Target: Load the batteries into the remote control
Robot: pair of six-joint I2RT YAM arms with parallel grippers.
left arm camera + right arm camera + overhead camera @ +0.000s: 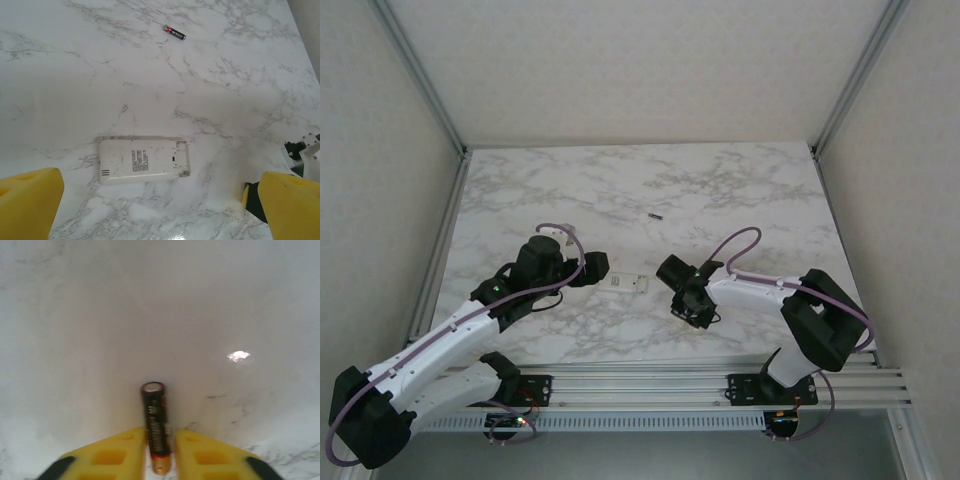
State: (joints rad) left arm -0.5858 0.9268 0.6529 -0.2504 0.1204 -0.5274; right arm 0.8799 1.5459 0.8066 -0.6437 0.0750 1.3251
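The right pincer (160, 452) is pinching a battery (154, 415), just right of the remote (142, 162). The left pincer (160, 202) is hanging spread wide over it; a second battery (174, 33) is lying beyond on open tabletop (75, 75).

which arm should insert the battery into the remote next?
Right. The right gripper has a battery between its fingers. The left gripper is open and empty, hovering above the remote.

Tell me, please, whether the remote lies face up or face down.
Face down: the remote's upper side shows a printed label, no buttons.
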